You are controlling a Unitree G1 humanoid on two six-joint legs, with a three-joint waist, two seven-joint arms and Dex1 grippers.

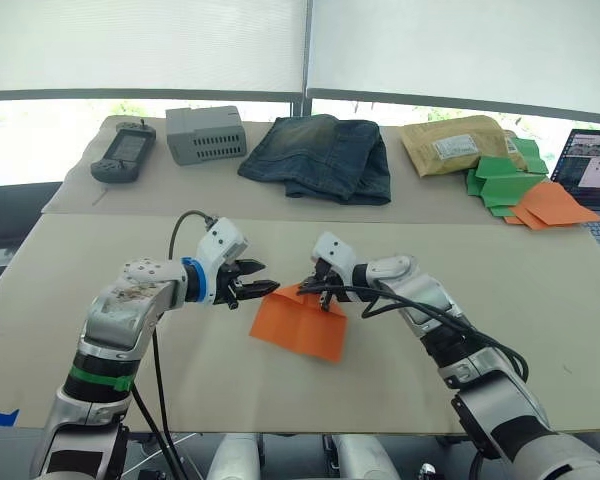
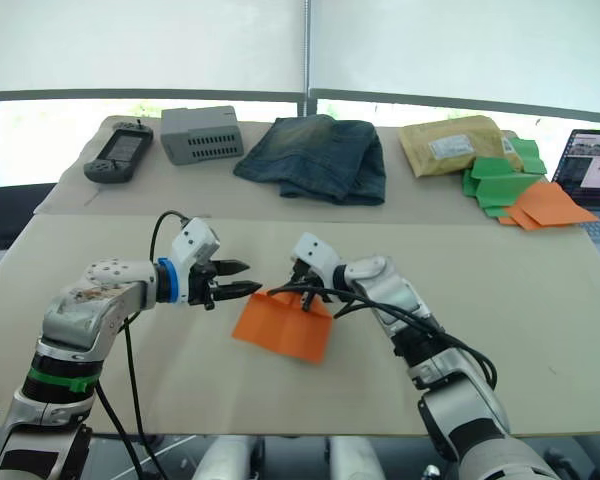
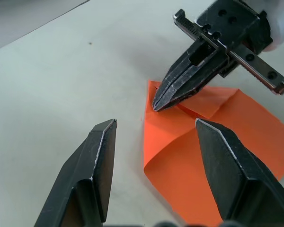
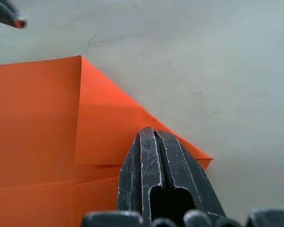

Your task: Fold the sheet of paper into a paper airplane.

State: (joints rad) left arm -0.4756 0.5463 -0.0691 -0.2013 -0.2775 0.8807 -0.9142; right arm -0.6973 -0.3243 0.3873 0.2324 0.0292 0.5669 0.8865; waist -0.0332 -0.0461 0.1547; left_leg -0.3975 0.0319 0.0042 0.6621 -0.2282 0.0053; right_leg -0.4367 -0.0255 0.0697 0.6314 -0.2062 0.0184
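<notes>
Directly under the tips of the right pincer (image 1: 323,293) lies the sheet of paper (image 1: 302,324), flat on the bench (image 1: 480,330), with one corner already folded in so that a diagonal edge runs toward the point where the pincer stands. The black fingers of this pincer are pressed together, and from the right wrist view they seem to pin or nip the folded corner; whether they truly grip the paper or only press it down, I cannot tell for sure. The left pincer (image 1: 260,288) waits just beside the same corner, on the side away from the right arm, with its two fingers about half open and nothing between them. From the left pincer the sheet lies straight ahead and a little toward the right arm, and one finger already hangs over the orange edge. The long axis of the sheet goes from the pincers obliquely toward the robot's right and toward its body. Both arms are near, but the right one is the one in contact. I judge that the next fold depends on this: the right pincer holds the corner fixed while the left one, being open and close, must come to the free edge.
</notes>
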